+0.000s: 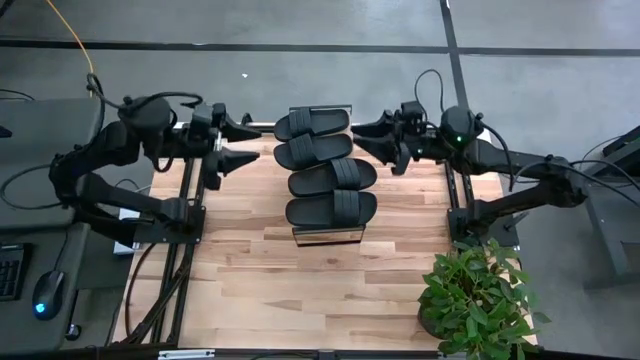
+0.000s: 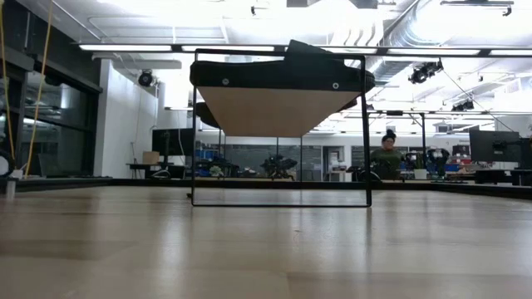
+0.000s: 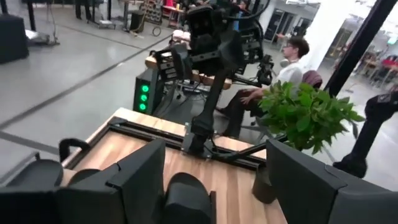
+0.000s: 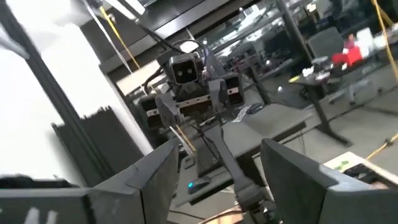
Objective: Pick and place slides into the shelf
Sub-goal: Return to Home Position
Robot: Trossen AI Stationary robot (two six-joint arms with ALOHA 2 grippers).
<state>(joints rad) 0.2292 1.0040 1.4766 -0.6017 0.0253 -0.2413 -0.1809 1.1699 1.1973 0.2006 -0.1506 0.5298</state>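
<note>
Wood tabletop point(image 1: 300, 290); potted plant point(image 1: 480, 300) at a corner on the right arm's side. Shelf point(image 1: 327, 236) stands mid-tabletop, four black slides point(image 1: 331, 175) lying crosswise along its top, side by side. Left gripper point(image 1: 257, 144) and right gripper point(image 1: 358, 138) flank the shelf's far end, fingers apart, holding nothing. Person point(image 2: 386, 158) seated in room beyond.
</note>
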